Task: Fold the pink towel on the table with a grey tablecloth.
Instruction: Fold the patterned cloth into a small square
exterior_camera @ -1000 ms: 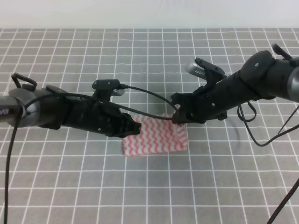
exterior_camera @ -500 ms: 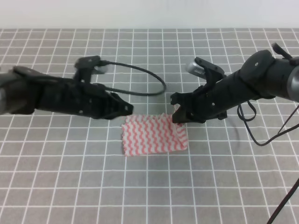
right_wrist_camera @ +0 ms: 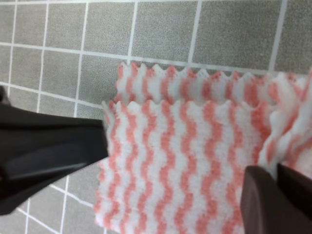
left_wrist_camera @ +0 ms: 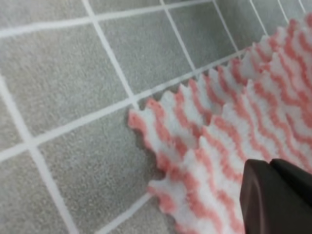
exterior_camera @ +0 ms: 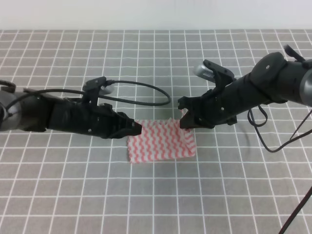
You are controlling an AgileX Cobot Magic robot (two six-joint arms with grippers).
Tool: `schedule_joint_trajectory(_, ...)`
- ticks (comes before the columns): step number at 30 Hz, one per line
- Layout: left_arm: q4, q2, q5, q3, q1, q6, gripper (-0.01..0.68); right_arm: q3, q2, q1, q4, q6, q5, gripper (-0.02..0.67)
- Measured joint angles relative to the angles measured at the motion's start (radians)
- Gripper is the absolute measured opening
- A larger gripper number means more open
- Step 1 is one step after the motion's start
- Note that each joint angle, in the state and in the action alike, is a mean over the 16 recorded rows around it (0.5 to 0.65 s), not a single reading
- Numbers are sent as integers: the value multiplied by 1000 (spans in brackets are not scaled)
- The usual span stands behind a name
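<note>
Lying folded on the grey worktop (exterior_camera: 156, 195), the pink towel (exterior_camera: 160, 141) sits between both tools. The right tool (exterior_camera: 185, 120) is clamped on its far right corner; the left tool (exterior_camera: 137, 128), together, has dropped back to the towel's left edge.

the pink towel (exterior_camera: 161, 142) is laid folded, one layer on another, near the middle of the table with a grey tablecloth (exterior_camera: 156, 195). the left gripper (exterior_camera: 136, 129) is placed at its left far corner, over the towel's edge. the right gripper (exterior_camera: 184, 119) is set at its right far corner, where the cloth is bunched.
</note>
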Motion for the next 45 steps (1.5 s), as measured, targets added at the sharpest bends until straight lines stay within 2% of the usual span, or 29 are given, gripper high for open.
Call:
schedule_joint_trajectory(17,-53,65,-45,0,-18,54,-4,-1,1,10,34,1,-1,-13)
schedule_joint_trajectory(45,-63,67,-36,0,-19,59,-4,-136,77,132,78,-1,10,-13)
